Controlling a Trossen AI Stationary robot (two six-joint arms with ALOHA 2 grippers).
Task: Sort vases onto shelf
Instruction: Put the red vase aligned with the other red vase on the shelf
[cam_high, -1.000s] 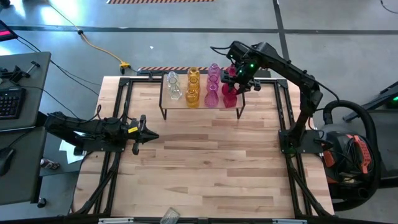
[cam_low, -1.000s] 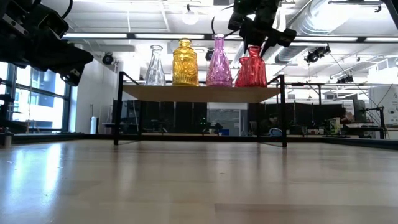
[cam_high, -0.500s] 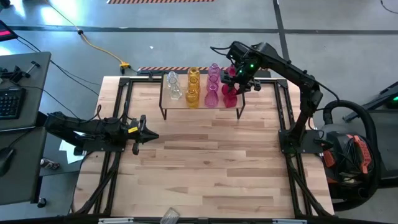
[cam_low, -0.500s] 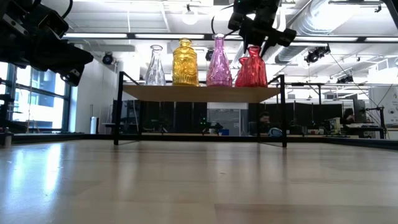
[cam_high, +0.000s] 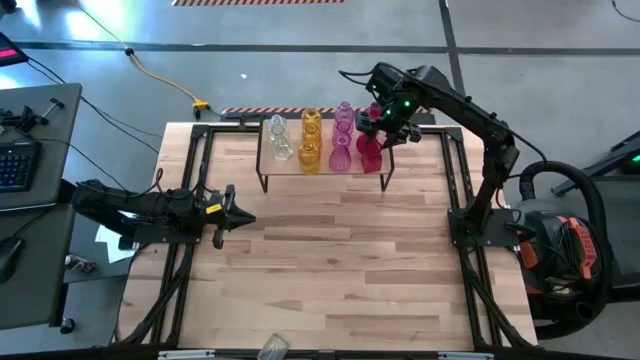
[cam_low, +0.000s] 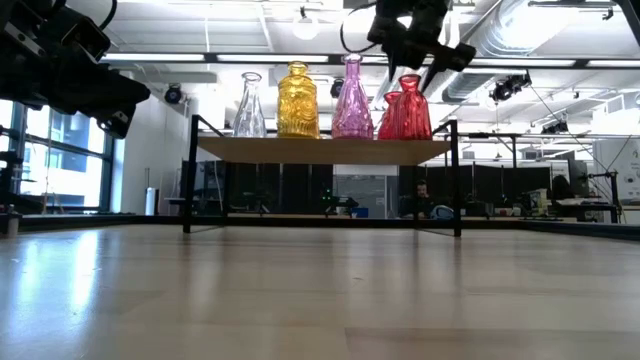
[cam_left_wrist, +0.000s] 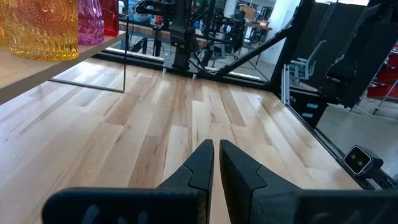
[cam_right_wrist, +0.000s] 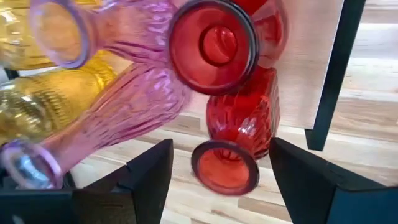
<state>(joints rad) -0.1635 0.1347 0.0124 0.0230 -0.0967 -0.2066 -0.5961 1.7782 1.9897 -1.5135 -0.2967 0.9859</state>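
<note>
Glass on the shelf: brittle, slick, best taken by the neck

Red vases (cam_right_wrist: 214, 40) stand at the right end of the shelf (cam_high: 325, 170), beside pink ones (cam_high: 342, 135), then amber (cam_high: 310, 140) and clear (cam_high: 279, 138) to the left, all upright on the light wooden top. Being thin translucent glass, they are probably light, stiff, slippery and quick to chip if knocked together; the narrow neck under the flared lip looks the safest place to take hold, since the ribbed bodies stand nearly touching

The right gripper (cam_right_wrist: 217, 171) hangs just above the red pair with its jaws spread wide on either side of a red mouth, released and grasping nothing. The left gripper (cam_left_wrist: 214, 158) waits low over the table, well apart from the shelf, clenched and empty

Only the right wrist view shows the jaws clear of the rim. The high view shows two rows per colour, while the low view (cam_low: 405, 105) collapses them into a single line but confirms every base sits flat
</note>
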